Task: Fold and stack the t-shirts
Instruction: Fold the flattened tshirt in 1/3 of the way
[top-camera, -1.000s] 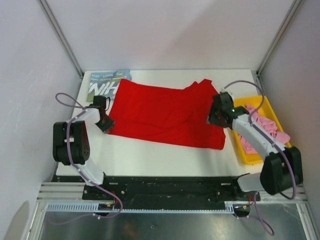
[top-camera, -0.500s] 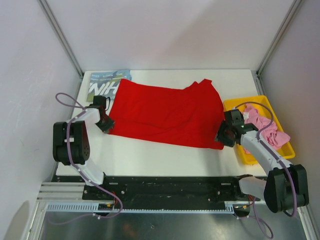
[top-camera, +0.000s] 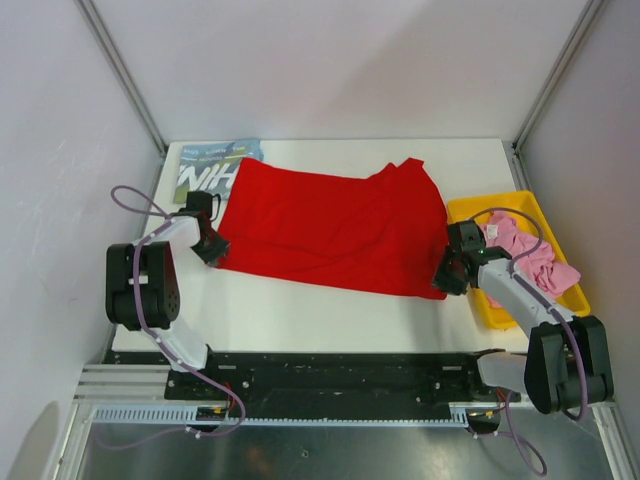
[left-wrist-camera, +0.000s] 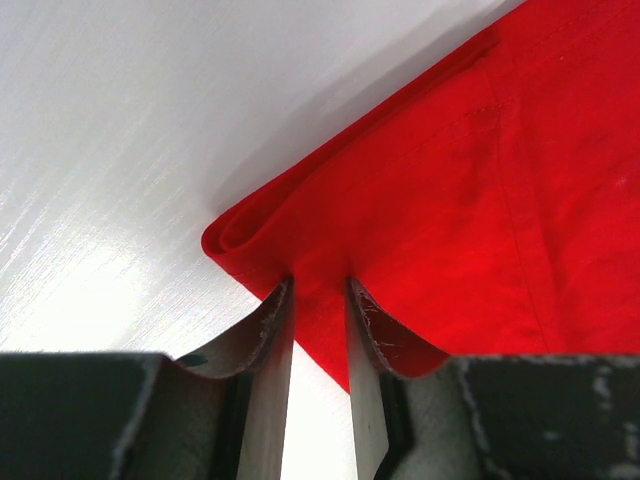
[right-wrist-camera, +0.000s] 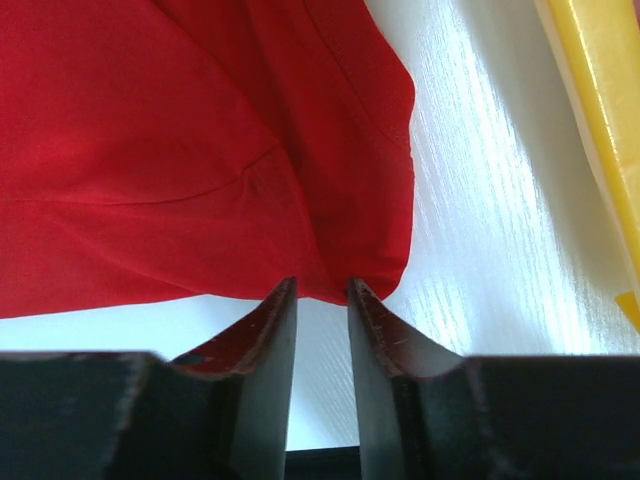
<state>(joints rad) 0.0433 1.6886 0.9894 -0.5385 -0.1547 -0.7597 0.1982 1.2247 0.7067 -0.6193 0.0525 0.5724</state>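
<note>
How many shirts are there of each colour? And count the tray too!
red t-shirt: 1
blue t-shirt: 1
pink t-shirt: 1
yellow tray: 1
Total: 4 things, 3 of them shirts
</note>
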